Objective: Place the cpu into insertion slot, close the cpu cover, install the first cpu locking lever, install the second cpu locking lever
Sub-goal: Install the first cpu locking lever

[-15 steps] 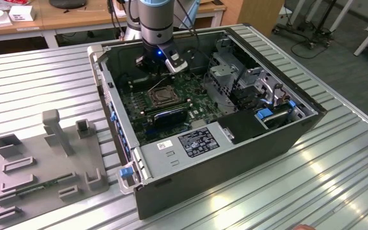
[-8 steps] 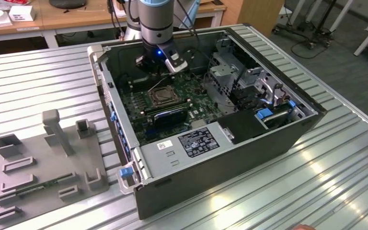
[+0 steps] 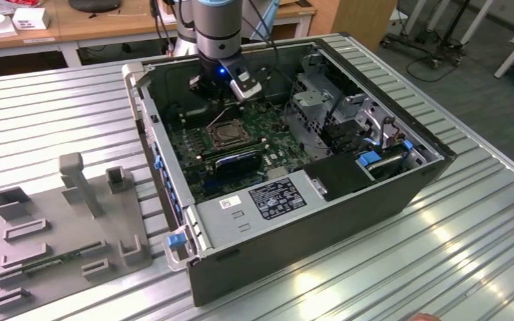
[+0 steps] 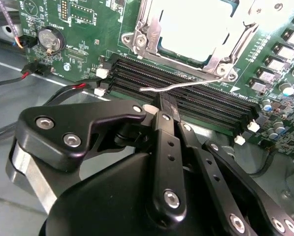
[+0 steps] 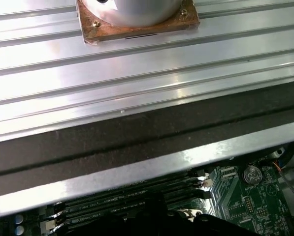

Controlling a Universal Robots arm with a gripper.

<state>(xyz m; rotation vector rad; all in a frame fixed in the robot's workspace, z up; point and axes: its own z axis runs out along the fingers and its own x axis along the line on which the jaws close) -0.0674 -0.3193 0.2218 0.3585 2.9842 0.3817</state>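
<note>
The tool (image 4: 162,102), fingers pressed together, has its tip at a thin wire lever (image 4: 186,84) lying across the black card slots (image 4: 201,105), just beside the slot (image 3: 211,136). The cpu (image 4: 191,24) sits in that slot with the cover (image 4: 146,30) down around it. As I judge it, the narrow tip could slide off the springy lever, letting it snap back, or skid into the card slots and the board (image 4: 78,19). A lever that misses its catch would leave the cover unclamped. Whether the tip touches the lever or only sits close is hard to tell. The far side of the cpu and cover is cut off, the catch cannot be made out, and the tool's body hides the board near it.
</note>
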